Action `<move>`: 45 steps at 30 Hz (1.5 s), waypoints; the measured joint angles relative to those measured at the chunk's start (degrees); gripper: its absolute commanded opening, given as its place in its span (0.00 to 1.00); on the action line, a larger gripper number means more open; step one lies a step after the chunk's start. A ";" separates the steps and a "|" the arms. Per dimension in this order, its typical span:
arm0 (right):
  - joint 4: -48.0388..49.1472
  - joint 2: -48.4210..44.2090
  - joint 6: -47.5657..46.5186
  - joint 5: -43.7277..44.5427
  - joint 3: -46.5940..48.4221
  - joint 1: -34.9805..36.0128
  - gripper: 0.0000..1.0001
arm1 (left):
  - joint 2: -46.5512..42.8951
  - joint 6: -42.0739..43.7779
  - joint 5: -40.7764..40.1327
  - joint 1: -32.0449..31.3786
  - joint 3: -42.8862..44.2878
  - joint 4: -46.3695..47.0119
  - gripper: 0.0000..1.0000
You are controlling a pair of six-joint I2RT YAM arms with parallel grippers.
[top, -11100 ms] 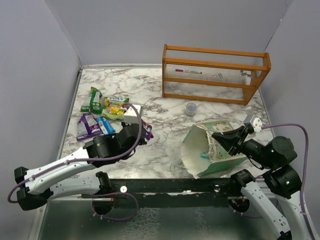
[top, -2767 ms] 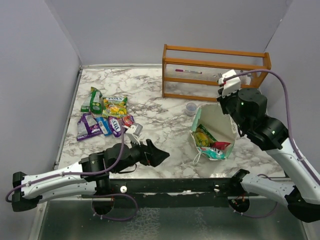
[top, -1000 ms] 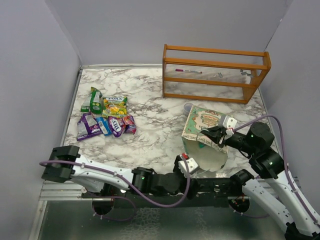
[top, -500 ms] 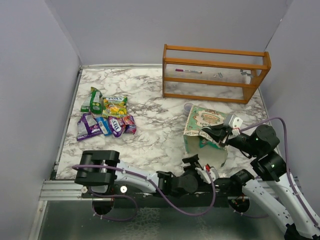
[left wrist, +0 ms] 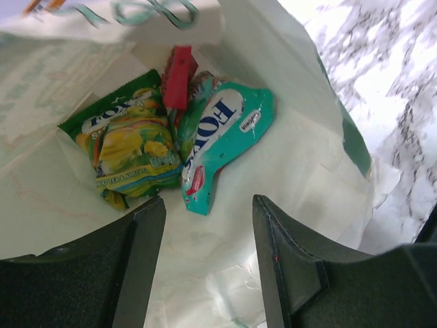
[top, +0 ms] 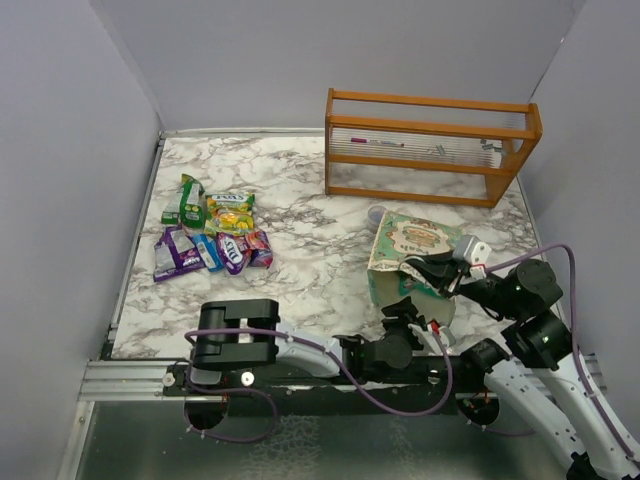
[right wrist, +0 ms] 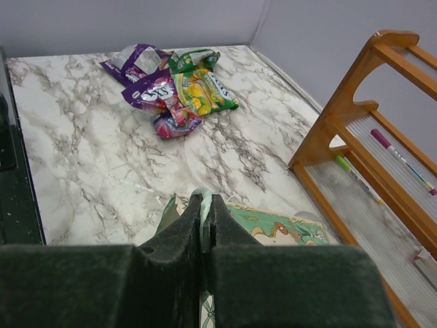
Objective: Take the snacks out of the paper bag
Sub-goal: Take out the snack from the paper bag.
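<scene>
The paper bag (top: 408,243) lies tipped on the marble, its mouth facing the near edge. My right gripper (top: 424,270) is shut on the bag's (right wrist: 280,226) upper rim, pinching the mint paper between its pads (right wrist: 205,205). At the mouth sits my left gripper (top: 405,312). In the left wrist view it (left wrist: 208,202) is open inside the cream interior, nothing between its fingers (left wrist: 140,273). Just ahead of them lie a green-yellow snack (left wrist: 128,147), a teal snack (left wrist: 222,137) and a red one (left wrist: 179,75). Several other snacks (top: 215,235) are piled at the left.
An orange wooden rack (top: 430,145) stands at the back right and also shows in the right wrist view, rack (right wrist: 369,130). A small clear cup (top: 376,212) peeks out behind the bag. Grey walls close in the left, back and right sides.
My left arm has swung right along the near edge and pushed its gripper into the bag's mouth, with its jaws widening. The right gripper kept its hold on the rim, shifting slightly left.
</scene>
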 measured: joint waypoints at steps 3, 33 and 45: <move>0.35 -0.02 0.04 0.11 0.00 0.00 0.02 | 2.16 2.12 0.02 0.55 0.00 1.55 0.57; 0.81 -0.61 -0.66 -2.69 1.88 0.00 0.02 | 14.69 3.89 7.06 12.35 9.29 -0.52 0.49; 1.73 -2.01 -0.63 -1.66 -0.57 0.00 0.02 | 15.10 0.61 9.90 13.09 12.00 -7.26 0.02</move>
